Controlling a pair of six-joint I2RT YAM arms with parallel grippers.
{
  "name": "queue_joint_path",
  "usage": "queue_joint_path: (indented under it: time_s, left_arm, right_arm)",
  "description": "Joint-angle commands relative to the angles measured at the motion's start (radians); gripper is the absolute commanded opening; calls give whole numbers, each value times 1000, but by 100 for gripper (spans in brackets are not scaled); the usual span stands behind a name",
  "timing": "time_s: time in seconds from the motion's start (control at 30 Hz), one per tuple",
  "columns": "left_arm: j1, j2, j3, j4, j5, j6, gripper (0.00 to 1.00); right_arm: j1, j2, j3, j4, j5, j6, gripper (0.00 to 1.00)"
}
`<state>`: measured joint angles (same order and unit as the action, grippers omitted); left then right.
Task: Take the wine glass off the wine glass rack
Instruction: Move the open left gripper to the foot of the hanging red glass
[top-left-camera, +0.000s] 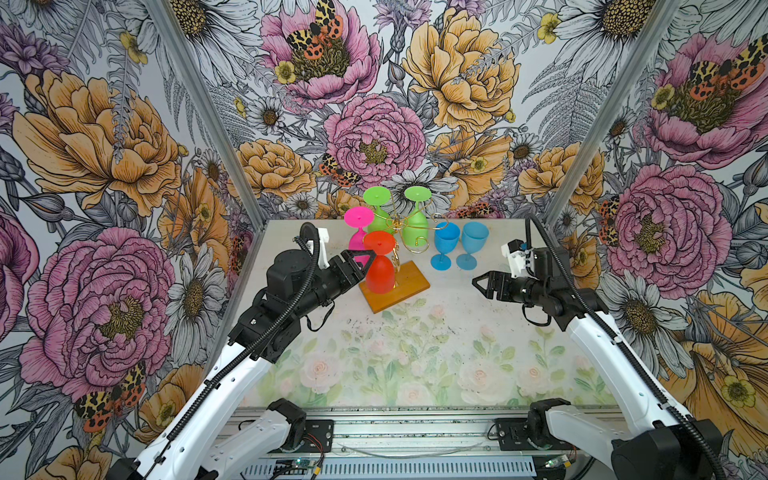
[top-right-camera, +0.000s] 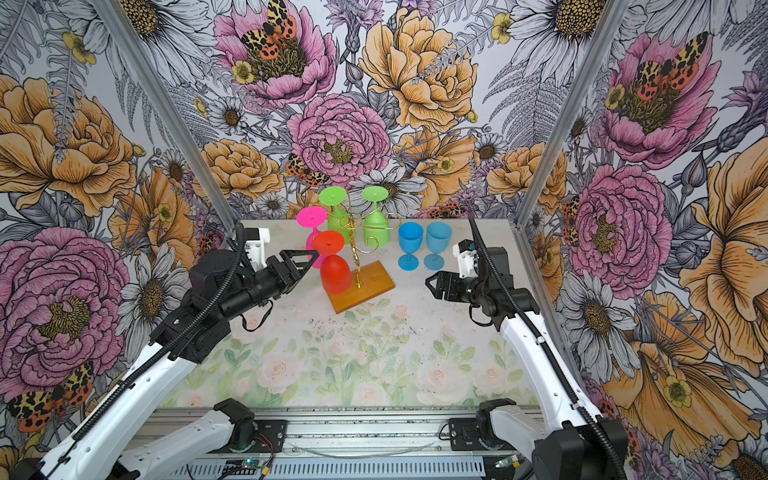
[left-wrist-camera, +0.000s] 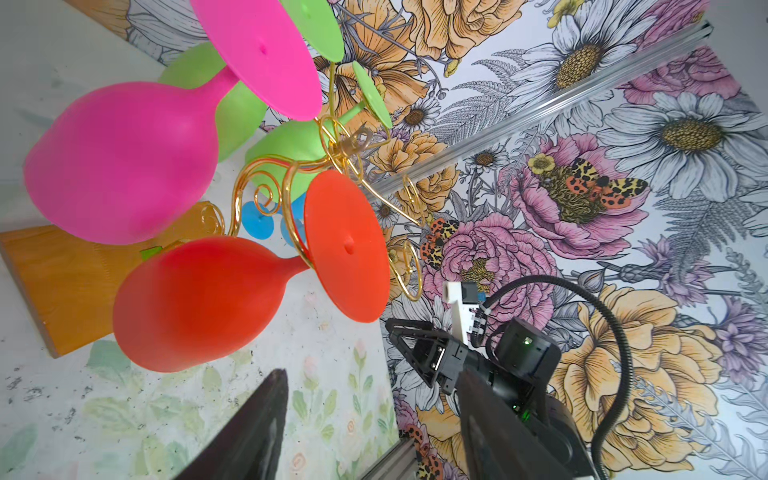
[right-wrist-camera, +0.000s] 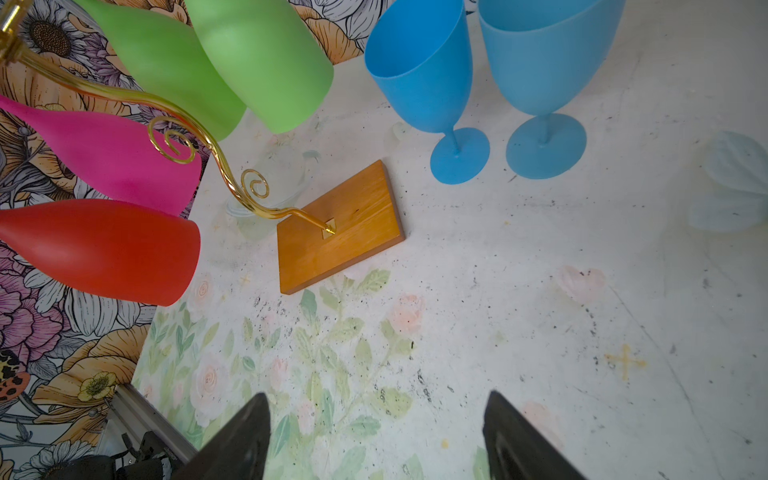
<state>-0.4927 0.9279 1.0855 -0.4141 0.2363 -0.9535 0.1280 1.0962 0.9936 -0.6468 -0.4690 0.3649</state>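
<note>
Wine glass rack (top-left-camera: 409, 286): thin gold wire, curled spiral arms on a twisted post. It sits upper centre in both top views, toward the far side of the pale floral-printed counter (top-left-camera: 415, 357). Its flat rectangular orange-brown wooden base (right-wrist-camera: 357, 208) lies skewed to the counter edge.

Four glasses hang bowl-down from the arms. A matte plastic red-orange wine glass (top-left-camera: 379, 272) is lowest in frame, and a hot-pink wine glass (top-left-camera: 358, 217) sits just up and left of it. Above those hang the left lime-green wine glass (top-left-camera: 376, 195) and the right lime-green wine glass (top-left-camera: 417, 194). The red-orange bowl hangs over the base's left end; I can't tell whether it touches the wood.

Right of the rack, two sky-blue goblets stand upright on the counter, just beside each other: the left blue goblet (top-left-camera: 446, 241) and the right blue goblet (top-left-camera: 473, 239).

Left claw (top-left-camera: 365, 257): it reaches in from the left of frame, and its tip overlaps the hot-pink glass just left of the red-orange stem in both top views. The left wrist view shows one finger (left-wrist-camera: 257, 428) clearly, the other only as a dark blur. There is a gap between them, and the glass lies ahead of that gap, not in it. So the jaws are apart, and I can't confirm contact with the stem.

Right claw (top-left-camera: 477, 286): it hovers right of centre, pointing toward the rack and well apart from it. Its fingers (right-wrist-camera: 232, 440) are spread wide with only bare counter between them.
</note>
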Motion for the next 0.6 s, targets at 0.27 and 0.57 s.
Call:
queue_joint_path:
  time_s: [0.27, 0.57]
  left_arm:
    - [76, 61, -54, 162, 166, -158, 49]
    - [85, 91, -68, 229, 182, -197, 36]
  right_arm:
    - [9, -77, -47, 56, -15, 44, 81]
    - [7, -104, -79, 64, -17, 54, 81]
